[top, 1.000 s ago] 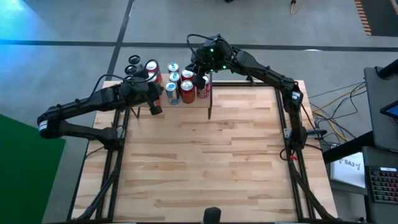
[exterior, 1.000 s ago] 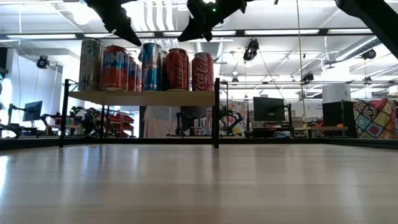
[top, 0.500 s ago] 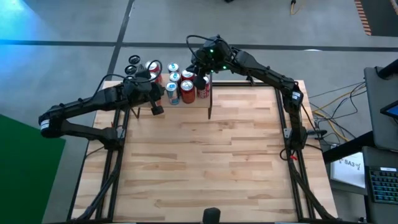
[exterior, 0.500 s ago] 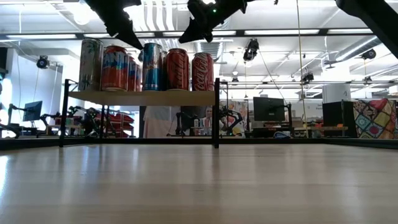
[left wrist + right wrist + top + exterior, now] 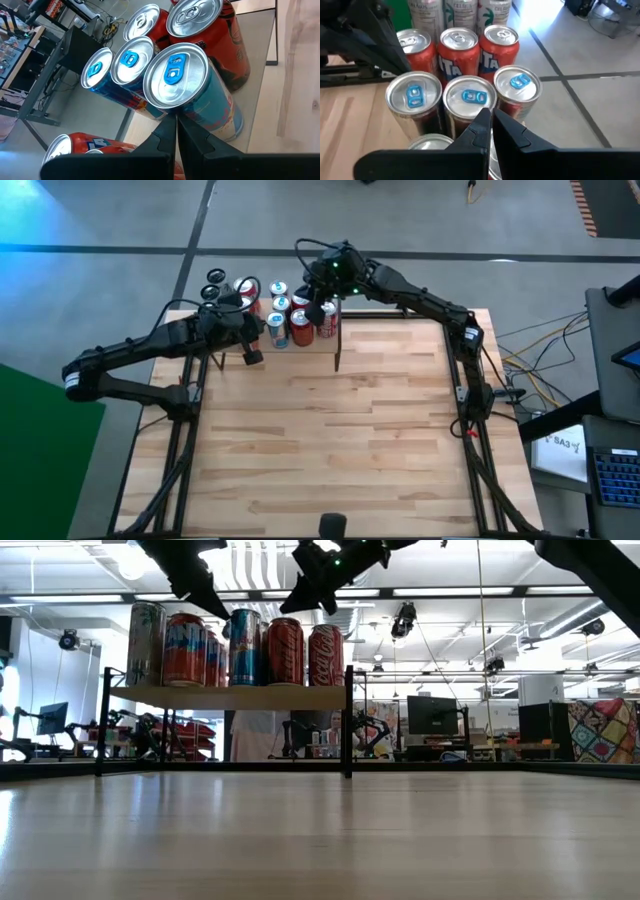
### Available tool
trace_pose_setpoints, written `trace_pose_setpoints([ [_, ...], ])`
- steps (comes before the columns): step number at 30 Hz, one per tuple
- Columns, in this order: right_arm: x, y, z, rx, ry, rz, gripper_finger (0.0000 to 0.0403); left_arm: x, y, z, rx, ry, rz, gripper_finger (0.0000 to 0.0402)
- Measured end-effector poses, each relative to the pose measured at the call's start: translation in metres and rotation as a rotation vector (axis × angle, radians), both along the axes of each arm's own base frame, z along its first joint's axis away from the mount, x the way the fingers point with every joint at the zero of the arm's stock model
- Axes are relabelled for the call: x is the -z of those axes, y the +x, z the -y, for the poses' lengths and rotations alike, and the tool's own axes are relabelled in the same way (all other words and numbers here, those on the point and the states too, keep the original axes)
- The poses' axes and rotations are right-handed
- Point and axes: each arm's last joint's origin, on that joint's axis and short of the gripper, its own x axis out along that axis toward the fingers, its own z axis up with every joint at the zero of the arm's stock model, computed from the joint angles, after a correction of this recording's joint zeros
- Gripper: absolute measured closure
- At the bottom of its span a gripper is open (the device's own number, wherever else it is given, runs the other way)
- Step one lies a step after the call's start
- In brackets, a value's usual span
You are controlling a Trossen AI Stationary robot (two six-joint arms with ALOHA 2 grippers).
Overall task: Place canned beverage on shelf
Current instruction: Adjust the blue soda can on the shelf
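We see bare table [image 5: 330, 430] across the lower frame, unchanged. Farther back, at upper left of centre, the shelf [image 5: 230, 696] carries the cans [image 5: 285, 652], all upright and close-packed as before. The left gripper [image 5: 250, 356] hangs above the shelf's near left edge, fingers pressed together on nothing, where it was half a second ago. The right gripper [image 5: 314, 313], likewise closed and empty, has shifted slightly left above the red cans [image 5: 455, 42], its arm [image 5: 420, 300] swung with it.
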Motion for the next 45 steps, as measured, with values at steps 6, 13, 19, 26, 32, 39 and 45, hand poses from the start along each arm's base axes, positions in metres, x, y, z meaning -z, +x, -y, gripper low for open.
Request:
trace_pose_setpoints([
  [6, 0.015, 0.012, -0.002, -0.015, 0.023, -0.024, 0.0394, 0.000, 0.000, 0.000, 0.001, -0.001, -0.001, 0.0402],
  [13, 0.017, 0.015, -0.002, -0.005, 0.030, -0.016, 0.0394, 0.000, 0.000, 0.000, 0.001, -0.006, 0.000, 0.0402],
  [19, 0.016, 0.016, -0.004, -0.005, 0.035, -0.006, 0.0394, 0.000, 0.000, 0.000, 0.000, -0.007, 0.001, 0.0402],
  [26, 0.017, 0.016, -0.003, 0.000, 0.024, -0.014, 0.0394, 0.000, 0.000, 0.000, 0.000, -0.007, 0.001, 0.0402],
  [32, 0.018, 0.015, -0.002, 0.035, 0.004, -0.032, 0.0394, 0.000, 0.000, 0.000, 0.001, -0.006, 0.000, 0.0402],
  [39, 0.019, 0.017, -0.005, 0.028, 0.001, -0.034, 0.0394, 0.000, 0.000, 0.000, 0.012, -0.013, 0.002, 0.0402],
  [45, 0.021, 0.017, -0.005, 0.027, -0.003, -0.038, 0.0394, 0.000, 0.000, 0.000, 0.011, -0.015, 0.004, 0.0402],
])
